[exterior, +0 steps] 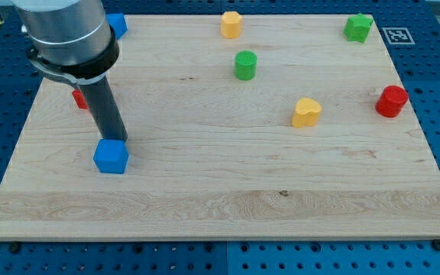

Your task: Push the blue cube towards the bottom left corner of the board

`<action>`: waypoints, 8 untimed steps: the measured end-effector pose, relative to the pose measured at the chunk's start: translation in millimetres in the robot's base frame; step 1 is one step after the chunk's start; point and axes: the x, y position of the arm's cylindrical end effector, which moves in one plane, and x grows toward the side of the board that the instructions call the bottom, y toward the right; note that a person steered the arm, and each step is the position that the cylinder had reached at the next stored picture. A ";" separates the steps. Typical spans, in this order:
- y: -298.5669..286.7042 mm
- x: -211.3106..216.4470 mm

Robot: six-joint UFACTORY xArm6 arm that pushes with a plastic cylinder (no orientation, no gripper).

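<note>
The blue cube (111,156) lies on the wooden board (220,191), in its left part, about halfway down. My dark rod comes down from the view's top left and its tip (115,140) sits right at the cube's upper edge, touching or nearly touching it. The board's bottom left corner lies down and to the left of the cube.
A second blue block (118,24) shows at the top left, partly behind the arm. A red block (79,98) peeks out left of the rod. A yellow block (231,24), green cylinder (245,65), green block (358,27), yellow heart-like block (306,111) and red cylinder (392,101) lie further right.
</note>
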 end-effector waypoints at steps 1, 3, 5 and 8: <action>15.5 0.0; 48.3 0.4; 48.3 18.5; 43.7 20.2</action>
